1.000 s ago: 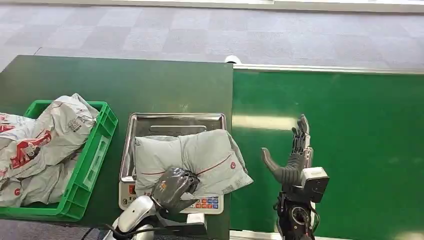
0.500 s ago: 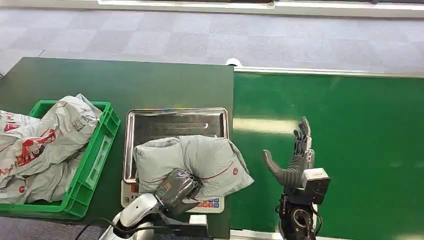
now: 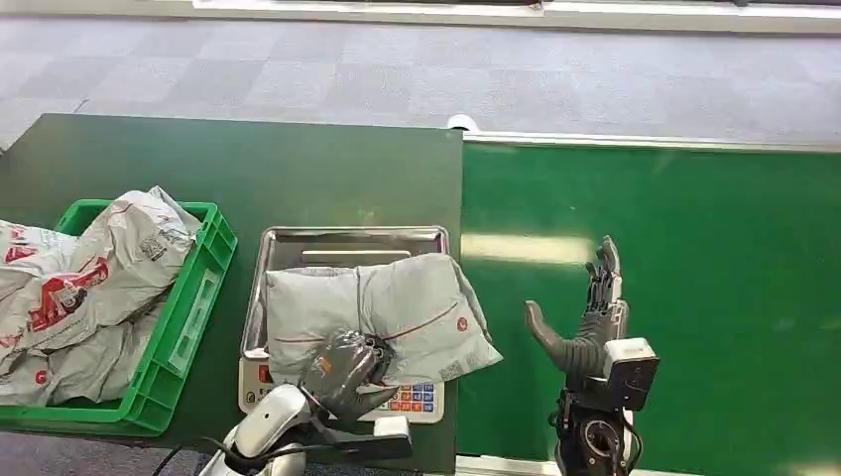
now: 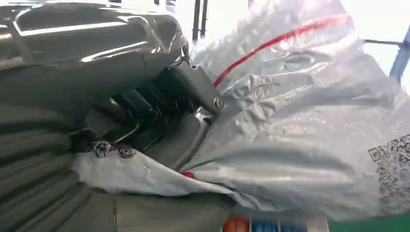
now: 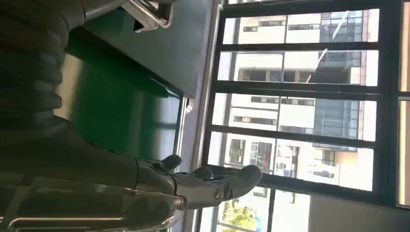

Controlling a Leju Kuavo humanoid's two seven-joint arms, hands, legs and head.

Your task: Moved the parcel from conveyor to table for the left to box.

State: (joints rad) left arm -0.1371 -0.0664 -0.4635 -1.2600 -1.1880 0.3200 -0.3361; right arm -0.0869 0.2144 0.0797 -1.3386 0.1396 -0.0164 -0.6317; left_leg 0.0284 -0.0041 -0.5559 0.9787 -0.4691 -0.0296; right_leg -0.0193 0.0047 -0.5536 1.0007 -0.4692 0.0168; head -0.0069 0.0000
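A grey plastic parcel [image 3: 382, 309] with a thin red line lies on the steel tray [image 3: 298, 243] of a scale, on the dark green table. My left hand [image 3: 347, 365] is starting to open at the parcel's near edge. In the left wrist view its dark fingers [image 4: 154, 104] rest against the crinkled wrapping of the parcel [image 4: 300, 130]. My right hand [image 3: 585, 319] stands over the green conveyor belt [image 3: 694, 238], to the right of the parcel and apart from it. It is open with the fingers stretched out and the thumb apart, and the right wrist view shows this hand [image 5: 198, 186] with nothing in it.
A green crate [image 3: 193, 297] holding several grey and red parcels stands at the table's left. The scale's keypad [image 3: 412, 402] sits at the near table edge under the parcel. The conveyor's metal rail [image 3: 645, 142] runs along its far side, with grey floor beyond.
The parcel stayed in about the same place on the tray while my left hand started to open and rose a little. My right hand has barely moved.
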